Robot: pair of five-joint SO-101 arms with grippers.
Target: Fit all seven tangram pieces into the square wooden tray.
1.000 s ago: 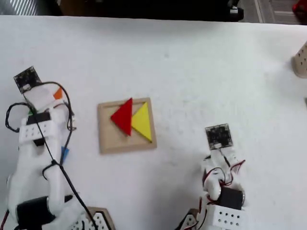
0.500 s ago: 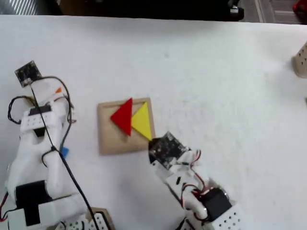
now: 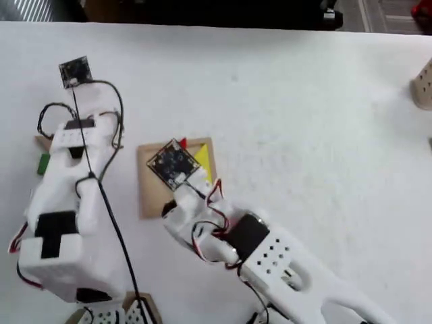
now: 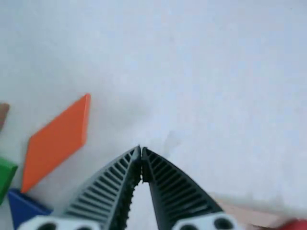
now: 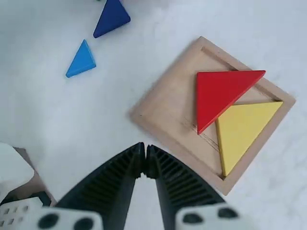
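The square wooden tray holds a red triangle and a yellow triangle side by side. My right gripper is shut and empty, hanging over the table just off the tray's edge. A light blue small triangle and a dark blue triangle lie on the table beyond the tray. In the high view the right arm covers most of the tray. My left gripper is shut and empty above bare table, beside an orange parallelogram, a green piece and a blue piece.
The table surface is white. A green piece shows at the left arm's side in the high view. A pale perforated object stands at the far right edge. Wooden arm mounts sit at the near edge.
The right arm has swung left from the near right of the table to over the tray. The left arm has moved toward the far side and slightly right.
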